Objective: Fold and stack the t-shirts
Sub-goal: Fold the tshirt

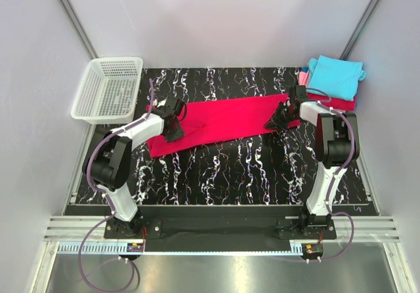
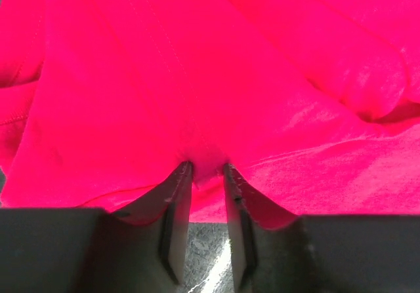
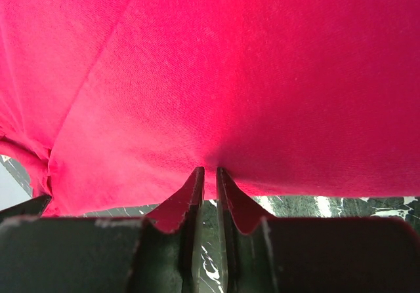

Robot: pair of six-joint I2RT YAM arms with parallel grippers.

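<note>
A crimson-red t-shirt point(image 1: 223, 122) lies folded into a long strip, slanting across the black marbled table from near left to far right. At the strip's left end my left gripper point(image 1: 176, 133) has its jaws still slightly open at a bunched fold of the cloth point(image 2: 197, 77). My right gripper point(image 1: 274, 122) is at the right end, and its narrow jaws are nearly shut at the shirt's edge point(image 3: 210, 77), seen at the gripper point(image 3: 210, 170). At the back right is a stack of folded t-shirts: turquoise point(image 1: 335, 75) on top, pink point(image 1: 303, 77) and red point(image 1: 344, 103) beneath.
A white mesh basket point(image 1: 108, 88) stands at the back left corner, on the table. The marbled table top point(image 1: 223, 175) shows bare between the shirt and the arm bases. Grey walls close in the left, right and back sides.
</note>
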